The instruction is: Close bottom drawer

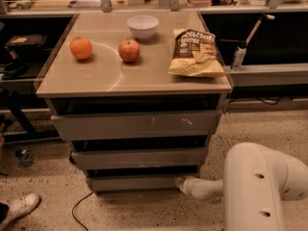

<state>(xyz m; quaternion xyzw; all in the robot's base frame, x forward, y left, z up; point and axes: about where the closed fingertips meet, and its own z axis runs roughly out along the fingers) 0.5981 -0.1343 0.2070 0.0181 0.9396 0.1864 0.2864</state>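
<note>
Sitting at the bottom drawer [134, 182] front near its right end, the claw [180, 181] hides whether it is spread.

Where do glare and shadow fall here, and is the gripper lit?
Camera view: warm light leaves a curved sheen on the tabletop beside the apple; the gaps above each drawer front are black with shadow; the gripper sits dimly lit at the right end of the bottom drawer, near the floor.

On table [96, 83]: orange [81, 47] left, apple [129, 50] to its right, bowl [142, 26] behind apple, chip bag [197, 53] far right. Beneath: top drawer [134, 125], middle drawer [139, 158], bottom drawer [130, 182] lowest. Gripper [180, 181] low, at right end of bottom drawer front.
</note>
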